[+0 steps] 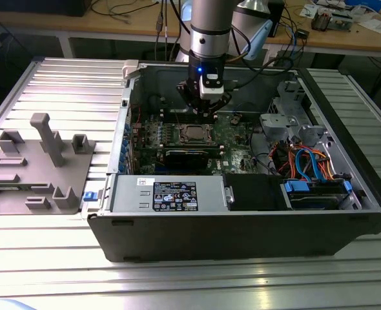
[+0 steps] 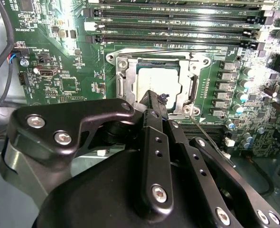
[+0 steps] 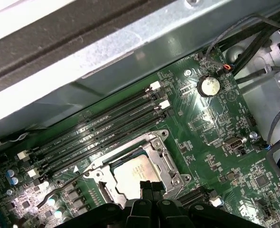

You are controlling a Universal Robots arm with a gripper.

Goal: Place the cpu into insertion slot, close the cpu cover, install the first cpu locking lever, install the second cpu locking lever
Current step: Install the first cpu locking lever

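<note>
Silver-grey square cpu [image 2: 161, 80] is seated in the pale-rimmed insertion slot [image 2: 204, 61], with the silvery windowed cpu cover [image 2: 124, 78] laid over it. Black gripper [image 2: 154, 100] is poised at the slot's edge (fingers closed together, nothing held).

— Where does the computer case [image 1: 242, 232] stand?
— On the table [image 1: 61, 265], with the fixture tray [image 1: 35, 171] to the exterior view's left of it.
— And the cpu [image 2: 160, 80]?
— In the insertion slot [image 1: 185, 129] on the motherboard [image 1: 234, 134] inside the case, with the cpu cover [image 2: 124, 78] around it. The memory slots [image 2: 178, 23] lie just beside the slot. The claw [image 1: 204, 108] hangs over the cpu.
</note>
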